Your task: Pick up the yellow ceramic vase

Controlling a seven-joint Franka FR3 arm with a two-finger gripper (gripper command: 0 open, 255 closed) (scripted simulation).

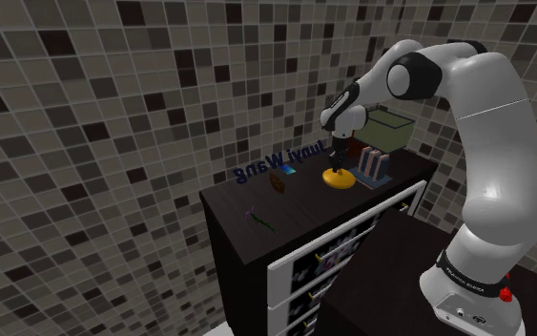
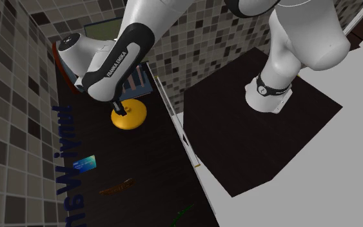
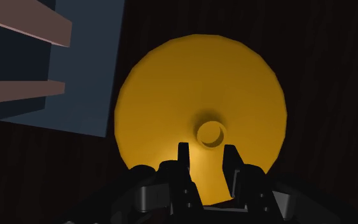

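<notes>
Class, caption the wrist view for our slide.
Open gripper hovers over the yellow vase, aligned with its neck.

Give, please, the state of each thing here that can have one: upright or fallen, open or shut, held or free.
yellow vase: upright on the dark dresser top, not held.
pincer: open, right above the vase, clasping nothing.
top drawer: seems to be shut.
</notes>
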